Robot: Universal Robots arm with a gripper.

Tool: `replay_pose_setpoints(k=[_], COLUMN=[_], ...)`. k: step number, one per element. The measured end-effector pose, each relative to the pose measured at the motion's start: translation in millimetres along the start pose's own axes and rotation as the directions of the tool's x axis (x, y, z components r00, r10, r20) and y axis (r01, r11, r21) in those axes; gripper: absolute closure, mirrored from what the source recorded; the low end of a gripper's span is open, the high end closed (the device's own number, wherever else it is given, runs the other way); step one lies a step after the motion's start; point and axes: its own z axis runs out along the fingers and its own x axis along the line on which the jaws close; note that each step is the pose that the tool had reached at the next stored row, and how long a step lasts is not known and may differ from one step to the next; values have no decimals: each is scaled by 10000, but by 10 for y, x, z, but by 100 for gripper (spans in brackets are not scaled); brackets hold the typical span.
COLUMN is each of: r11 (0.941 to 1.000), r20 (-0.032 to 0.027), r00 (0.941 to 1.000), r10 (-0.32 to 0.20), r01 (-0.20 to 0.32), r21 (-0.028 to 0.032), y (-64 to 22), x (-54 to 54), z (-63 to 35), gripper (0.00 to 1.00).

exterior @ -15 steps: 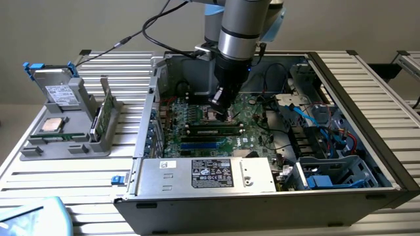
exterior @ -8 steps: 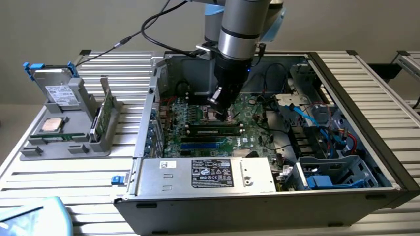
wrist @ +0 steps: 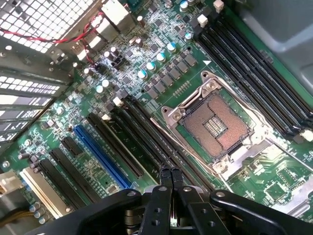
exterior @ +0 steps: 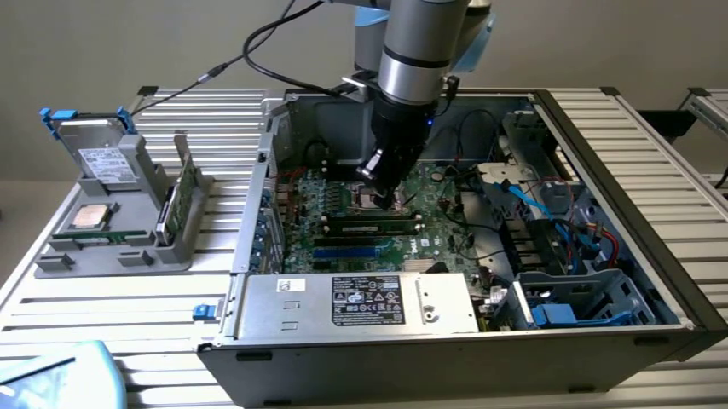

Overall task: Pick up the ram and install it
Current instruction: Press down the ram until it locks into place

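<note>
One ram stick (exterior: 366, 227) sits in its slot just below the closed, empty claw (wrist: 170, 172), so seating seems done.

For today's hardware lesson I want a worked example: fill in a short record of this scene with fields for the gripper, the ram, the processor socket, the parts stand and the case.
gripper: gripper shut, holding nothing, low over the motherboard beside the socket
ram: one ram stick lies seated in a slot on the board; another stick stands upright in the grey stand
processor socket: socket open and empty, contacts bare
parts stand: grey stand at the exterior view's left, carrying a silver processor chip and a drive
case: computer case lying open on the slatted table
</note>
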Motion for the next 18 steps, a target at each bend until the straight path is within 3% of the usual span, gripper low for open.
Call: replay_pose_setpoints(k=[9,18], r11=[9964,9857], r20=[55,98], r00=[9964,9858], r10=[846,1678], r01=[-846,-1676], r21=[-79,-162], y=[0,0], x=[0,0], z=[0,0], gripper=[90,90])
